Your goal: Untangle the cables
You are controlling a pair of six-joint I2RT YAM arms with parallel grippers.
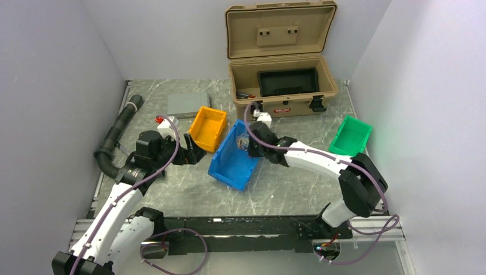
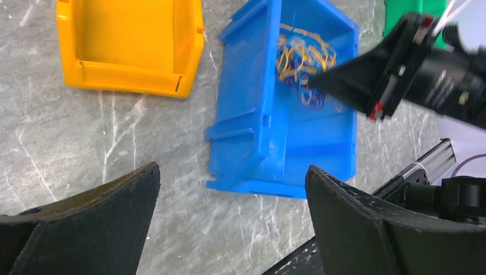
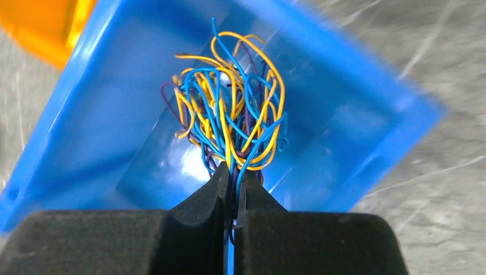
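Closest in, the right gripper (image 3: 231, 192) was pinched almost shut on the lower strands of the cables (image 3: 229, 114). The bunch fanned out just beyond its jaws, inside the blue bin (image 3: 355, 132). The left gripper (image 2: 232, 172) was spread wide and held nothing, with the bin ahead of its jaws. The wires looked light, limp and springy, and likely to snag. A loose outer loop seemed the best hold for the free jaws.
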